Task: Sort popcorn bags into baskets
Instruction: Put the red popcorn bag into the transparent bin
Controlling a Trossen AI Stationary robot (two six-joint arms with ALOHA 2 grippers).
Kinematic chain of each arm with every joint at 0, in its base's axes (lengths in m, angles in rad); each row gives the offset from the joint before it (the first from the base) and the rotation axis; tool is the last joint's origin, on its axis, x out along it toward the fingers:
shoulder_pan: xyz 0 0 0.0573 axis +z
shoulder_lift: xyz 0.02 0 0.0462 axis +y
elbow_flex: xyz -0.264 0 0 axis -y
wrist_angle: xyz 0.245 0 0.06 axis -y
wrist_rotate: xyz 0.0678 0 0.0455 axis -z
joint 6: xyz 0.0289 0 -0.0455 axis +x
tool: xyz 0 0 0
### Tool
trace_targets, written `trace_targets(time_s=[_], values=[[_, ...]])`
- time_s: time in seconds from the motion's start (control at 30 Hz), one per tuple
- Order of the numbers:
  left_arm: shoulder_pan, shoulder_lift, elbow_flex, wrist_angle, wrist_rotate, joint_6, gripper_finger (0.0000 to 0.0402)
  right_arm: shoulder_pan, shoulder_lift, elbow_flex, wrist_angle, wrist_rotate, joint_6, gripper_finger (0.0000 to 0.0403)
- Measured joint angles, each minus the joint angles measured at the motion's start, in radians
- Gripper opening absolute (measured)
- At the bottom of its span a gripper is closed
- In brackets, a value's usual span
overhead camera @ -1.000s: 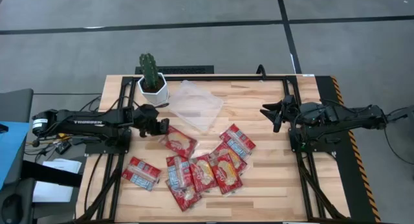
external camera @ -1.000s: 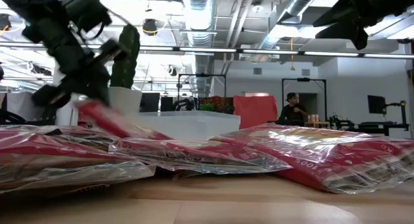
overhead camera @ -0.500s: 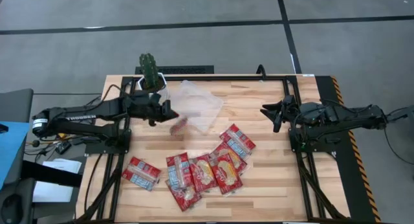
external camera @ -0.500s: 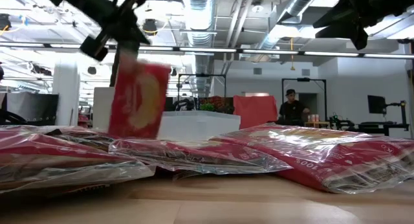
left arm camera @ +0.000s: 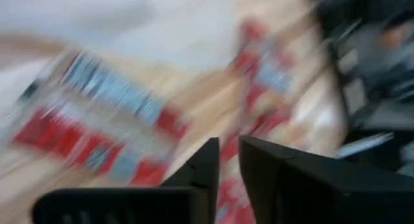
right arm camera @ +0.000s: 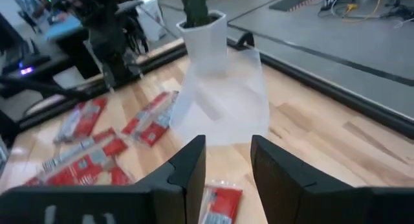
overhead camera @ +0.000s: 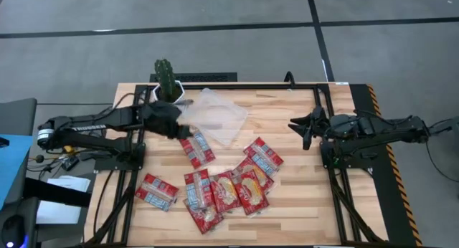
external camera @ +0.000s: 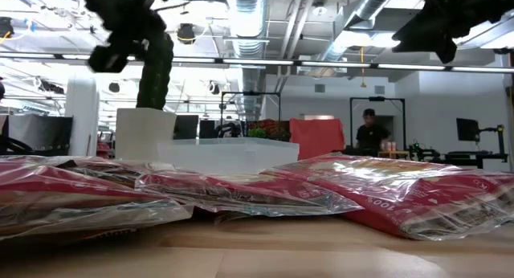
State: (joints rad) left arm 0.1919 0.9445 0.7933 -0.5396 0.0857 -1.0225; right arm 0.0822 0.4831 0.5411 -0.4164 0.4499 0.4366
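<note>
The clear basket (overhead camera: 215, 116) holds no bag, one popcorn bag (overhead camera: 196, 148) lies at its seven o'clock edge beside the left gripper (overhead camera: 176, 124), fingers nearly closed on nothing, while the right gripper (overhead camera: 295, 125) waits released at three o'clock.

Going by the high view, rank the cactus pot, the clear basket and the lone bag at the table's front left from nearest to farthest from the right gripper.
Measured from the right gripper, at the table's right side:
1. The clear basket, toward the table's back, left of the middle.
2. The cactus pot, at the back left corner.
3. The lone bag, at the front left, apart from the pile.
</note>
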Motion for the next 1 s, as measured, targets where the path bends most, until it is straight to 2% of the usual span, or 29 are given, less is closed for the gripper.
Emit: trace_targets(time_s=[0.1,0.2,0.33,0.43,0.5,0.67,0.9,1.0], values=[[-0.031,0.036,0.000,-0.121,-0.014,0.018,0.0105,0.000,0.028,0.000,-0.011,-0.008,0.006,0.0169],[-0.047,0.068,-0.006,-0.228,-0.057,-0.057,0.0167,0.000,0.061,0.000,-0.010,-0.014,0.007,0.0185],[-0.067,0.103,-0.060,-0.273,-0.089,-0.284,0.0246,0.000,0.102,0.000,-0.010,-0.033,0.008,0.0205],[-0.102,0.104,-0.129,-0.197,-0.139,-0.460,0.0286,0.001,0.131,0.000,-0.005,-0.034,0.008,0.0215],[-0.128,0.103,-0.183,-0.088,-0.172,-0.545,0.0299,0.001,0.145,0.000,-0.005,-0.040,0.011,0.0219],[-0.180,0.110,-0.329,0.209,-0.249,-0.649,0.0304,0.001,0.171,0.000,0.003,-0.048,0.010,0.0218],[-0.226,0.166,-0.477,0.398,-0.286,-0.816,0.0304,0.001,0.195,0.000,0.008,-0.049,0.010,0.0216],[-0.240,0.184,-0.511,0.499,-0.380,-0.851,0.0304,0.000,0.202,0.000,0.017,-0.049,0.007,0.0219]])
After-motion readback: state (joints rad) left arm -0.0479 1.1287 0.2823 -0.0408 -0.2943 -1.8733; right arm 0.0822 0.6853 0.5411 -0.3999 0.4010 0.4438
